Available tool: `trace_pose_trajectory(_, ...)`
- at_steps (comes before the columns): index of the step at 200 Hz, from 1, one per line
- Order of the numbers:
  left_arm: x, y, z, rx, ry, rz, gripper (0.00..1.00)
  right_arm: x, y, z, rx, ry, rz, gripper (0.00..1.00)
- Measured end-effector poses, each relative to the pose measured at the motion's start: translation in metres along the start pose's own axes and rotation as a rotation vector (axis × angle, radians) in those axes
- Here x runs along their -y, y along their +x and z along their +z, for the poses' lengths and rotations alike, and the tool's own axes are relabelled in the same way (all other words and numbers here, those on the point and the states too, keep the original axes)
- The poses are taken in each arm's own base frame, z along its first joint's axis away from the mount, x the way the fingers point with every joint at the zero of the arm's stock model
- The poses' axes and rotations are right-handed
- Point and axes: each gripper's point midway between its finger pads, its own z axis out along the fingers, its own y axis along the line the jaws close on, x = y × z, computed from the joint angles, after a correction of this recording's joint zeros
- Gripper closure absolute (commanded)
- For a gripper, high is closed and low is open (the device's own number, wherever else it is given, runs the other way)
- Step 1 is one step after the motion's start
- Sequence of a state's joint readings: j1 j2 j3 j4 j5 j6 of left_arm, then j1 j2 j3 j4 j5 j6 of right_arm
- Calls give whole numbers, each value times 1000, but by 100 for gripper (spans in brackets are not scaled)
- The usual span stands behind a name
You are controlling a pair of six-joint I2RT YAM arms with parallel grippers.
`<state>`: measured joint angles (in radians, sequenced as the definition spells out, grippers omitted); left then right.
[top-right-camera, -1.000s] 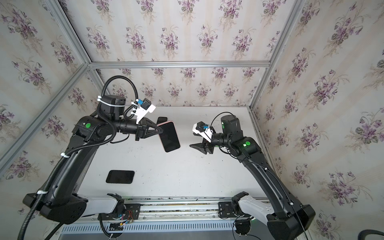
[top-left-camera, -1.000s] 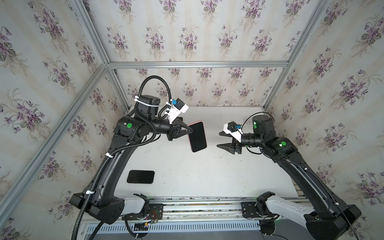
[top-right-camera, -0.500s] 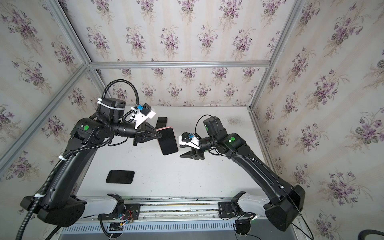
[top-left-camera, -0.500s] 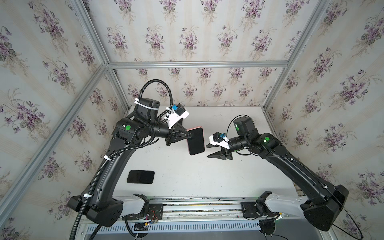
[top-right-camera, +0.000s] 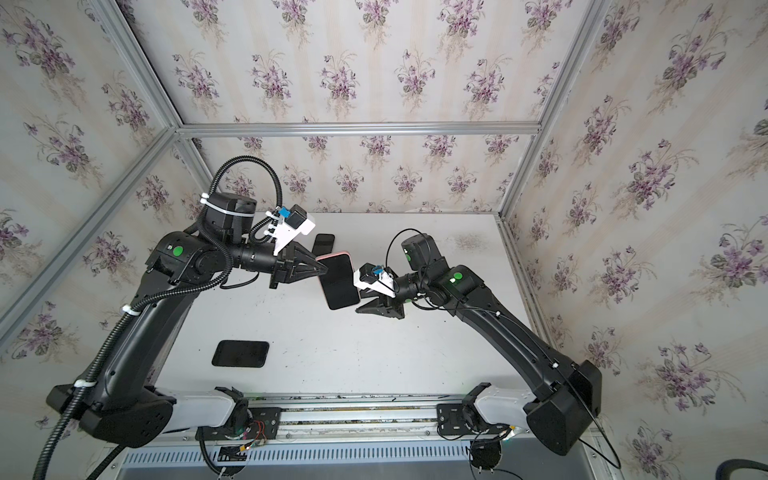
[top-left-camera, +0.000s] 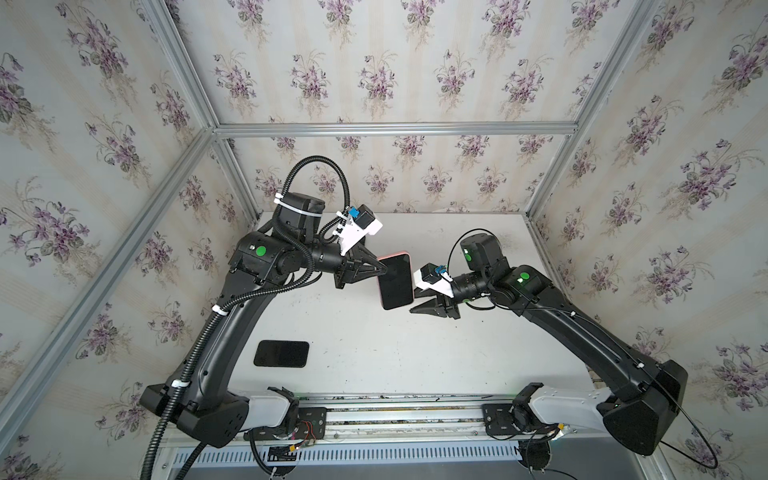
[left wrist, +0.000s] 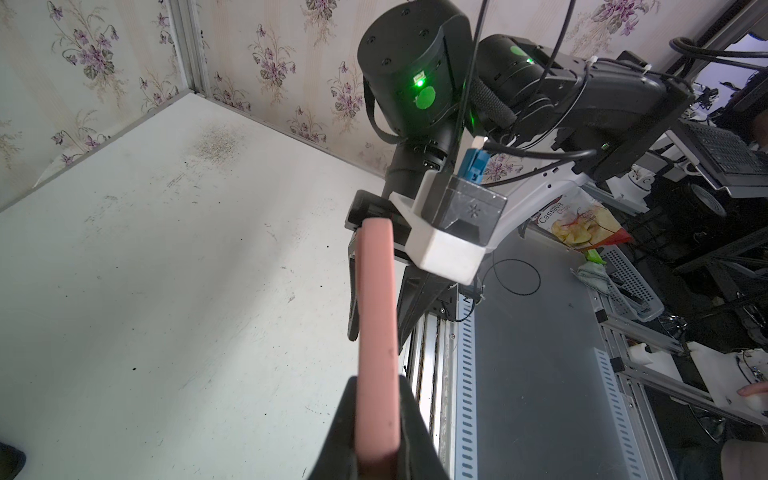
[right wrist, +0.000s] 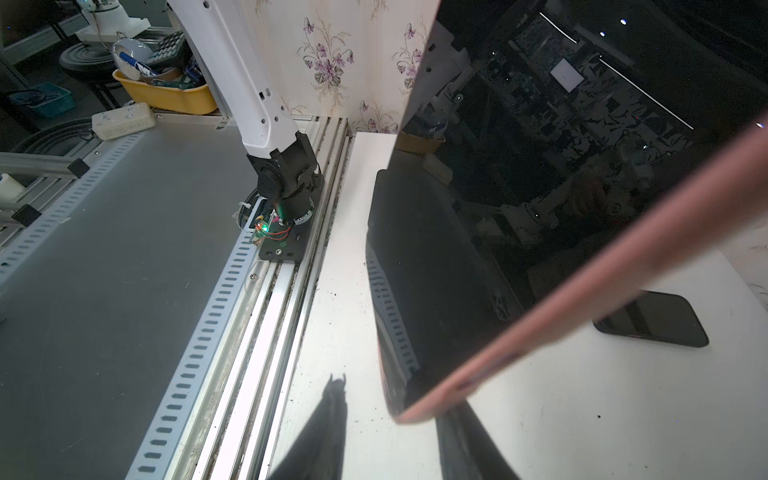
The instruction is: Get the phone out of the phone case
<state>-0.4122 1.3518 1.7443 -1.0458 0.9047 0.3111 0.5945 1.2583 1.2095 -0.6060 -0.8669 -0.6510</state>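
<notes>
The right hand (top-left-camera: 414,301) has moved in to mid-frame, jaws apart astride the phone (top-left-camera: 395,282); the left hand (top-left-camera: 385,272) still grips its case (left wrist: 375,316). Whether the right hand touches is hidden.

Phone (top-left-camera: 395,282): black, screen dark, still seated in the case.
Case (top-left-camera: 392,254): pink, wraps the phone's back and sides, rim showing round the screen.
Pose: raised, tilted, screen visible in both top views.
Place: in the air over the middle of the desk (top-left-camera: 374,357), not touching it.
</notes>
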Motion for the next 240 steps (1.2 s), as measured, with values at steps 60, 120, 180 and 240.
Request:
trace_pose_trajectory(60, 1, -1, 1, 3, 12, 0, 100, 0, 0, 0, 1, -2, -4, 76)
trace_pose_trajectory(120, 3, -3, 0, 8, 18, 10, 100, -2, 2, 0, -4, -8, -21, 85)
trace_pose_trajectory(180, 9, -3, 5, 4, 52, 19, 100, -8, 5, -1, -15, -34, -15, 100)
trace_pose_trajectory(240, 11, -4, 14, 1, 86, 7, 100, -11, 9, -2, -32, -40, -17, 100)
